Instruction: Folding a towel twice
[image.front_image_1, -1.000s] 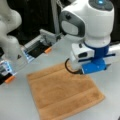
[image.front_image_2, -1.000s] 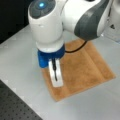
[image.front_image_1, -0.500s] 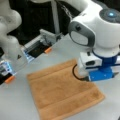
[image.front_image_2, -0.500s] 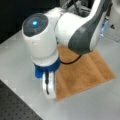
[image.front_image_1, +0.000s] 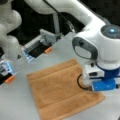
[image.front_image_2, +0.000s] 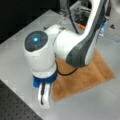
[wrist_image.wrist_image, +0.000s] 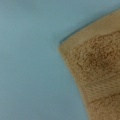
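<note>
— Which step is this?

— The first fold isn't made: the towel (image.front_image_1: 63, 91) lies flat in a single layer on the grey table (image.front_image_2: 15, 57). The gripper (image.front_image_2: 45, 98) hangs at the towel's corner, at seven o'clock in a front view. It grips nothing; whether its fingers are parted I cannot tell.

— What does the move call for?

— Pinching that corner (wrist_image.wrist_image: 66, 47), I'd judge.

— And the room?

— A second arm (image.front_image_1: 10, 32) stands at ten o'clock, dark backdrop behind.
</note>
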